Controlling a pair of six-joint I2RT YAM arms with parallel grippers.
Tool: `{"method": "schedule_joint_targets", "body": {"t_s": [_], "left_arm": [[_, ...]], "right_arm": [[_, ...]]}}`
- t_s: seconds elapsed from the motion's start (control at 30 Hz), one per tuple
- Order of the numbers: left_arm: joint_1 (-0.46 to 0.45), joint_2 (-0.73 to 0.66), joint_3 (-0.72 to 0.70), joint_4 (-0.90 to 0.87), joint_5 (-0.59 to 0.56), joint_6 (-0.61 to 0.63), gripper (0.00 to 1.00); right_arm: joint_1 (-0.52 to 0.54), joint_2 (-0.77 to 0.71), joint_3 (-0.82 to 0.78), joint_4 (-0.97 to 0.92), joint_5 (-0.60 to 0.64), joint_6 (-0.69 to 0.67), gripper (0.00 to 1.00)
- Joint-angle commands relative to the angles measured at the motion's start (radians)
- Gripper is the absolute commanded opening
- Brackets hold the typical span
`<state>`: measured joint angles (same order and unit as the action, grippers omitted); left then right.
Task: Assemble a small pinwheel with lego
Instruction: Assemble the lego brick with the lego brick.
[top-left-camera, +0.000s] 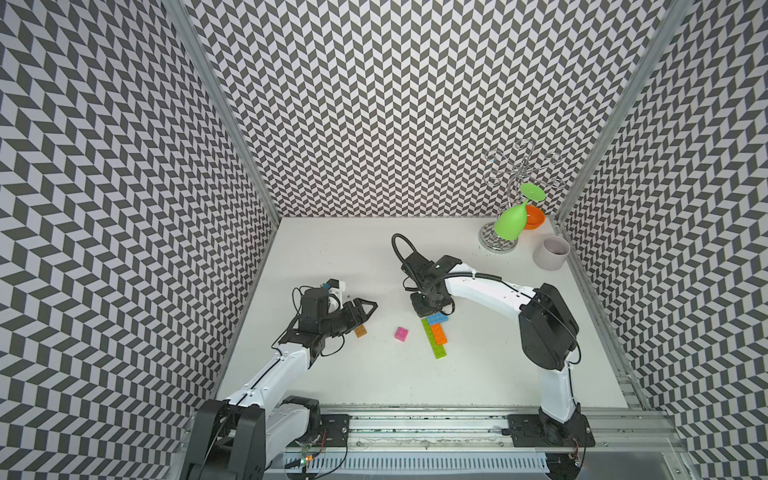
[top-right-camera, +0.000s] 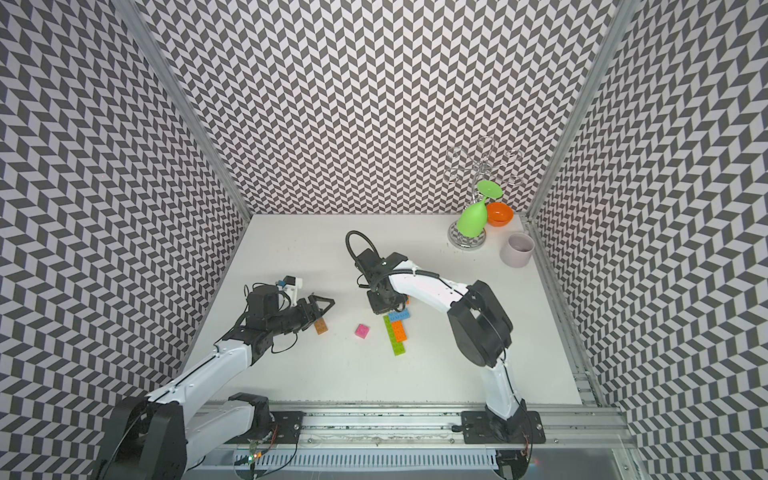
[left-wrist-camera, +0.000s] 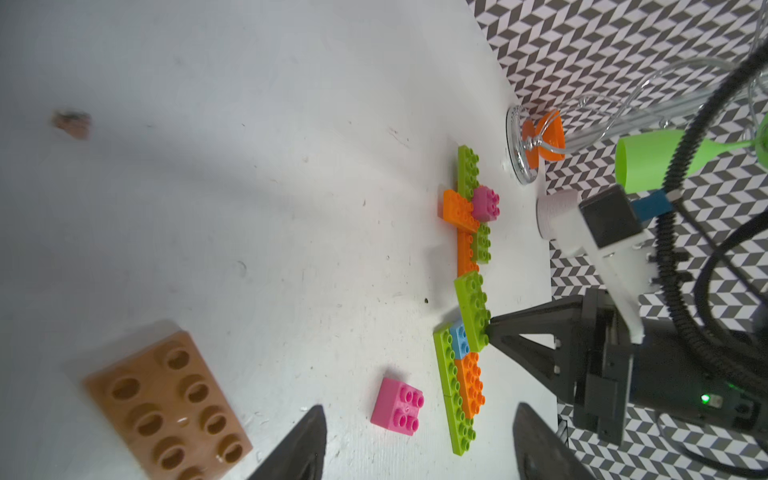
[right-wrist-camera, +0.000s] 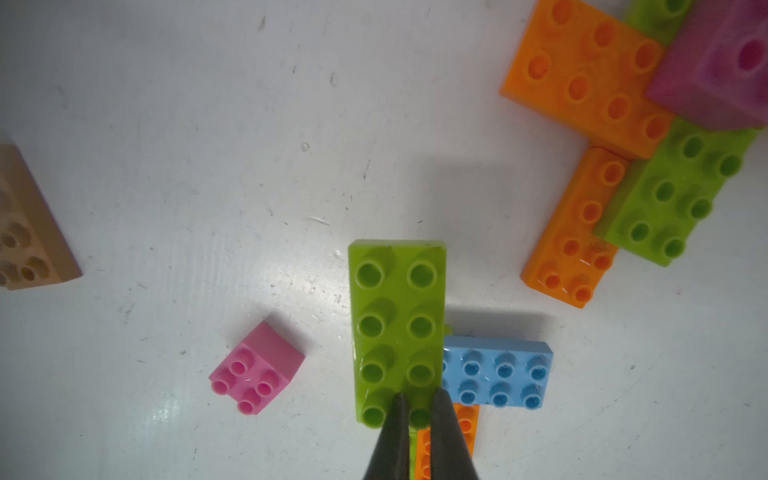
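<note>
My right gripper (right-wrist-camera: 417, 409) points down and is shut on the end of a lime green lego brick (right-wrist-camera: 397, 328), held tilted at the edge of a blue brick (right-wrist-camera: 496, 376). The blue brick and an orange one (top-left-camera: 438, 332) sit on a long lime green brick (top-left-camera: 435, 345) on the table. A second cluster of orange, lime green and pink bricks (right-wrist-camera: 623, 145) lies beyond, hidden under the right arm in both top views. My left gripper (left-wrist-camera: 419, 409) is open and empty, with a loose pink square brick (left-wrist-camera: 397, 407) just ahead and a brown brick (left-wrist-camera: 166, 407) beside it.
At the back right stand a wire glass rack (top-left-camera: 519, 166) with a green goblet (top-left-camera: 509, 224) hanging on it, an orange bowl (top-left-camera: 536, 218) and a grey cup (top-left-camera: 555, 252). Patterned walls close three sides. A metal rail (top-left-camera: 415, 432) runs along the front.
</note>
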<state>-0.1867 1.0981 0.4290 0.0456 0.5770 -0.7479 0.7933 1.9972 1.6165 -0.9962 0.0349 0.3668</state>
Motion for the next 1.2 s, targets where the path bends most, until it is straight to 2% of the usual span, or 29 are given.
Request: {"method": "schedule_joint_targets", "body": {"t_s": [0.0, 0.1, 1.17], "left_arm": [[-0.043, 0.03, 0.011, 0.065, -0.041, 0.001, 0.7], [-0.07, 0.049, 0.017, 0.063, -0.051, 0.01, 0.7], [-0.075, 0.063, 0.022, 0.054, -0.058, 0.017, 0.69]], "right_arm": [[0.012, -0.033, -0.046, 0.059, -0.02, -0.01, 0.1], [0.013, -0.037, -0.075, 0.079, -0.065, -0.029, 0.09], [0.014, 0.031, -0.132, 0.088, -0.031, -0.009, 0.09]]}}
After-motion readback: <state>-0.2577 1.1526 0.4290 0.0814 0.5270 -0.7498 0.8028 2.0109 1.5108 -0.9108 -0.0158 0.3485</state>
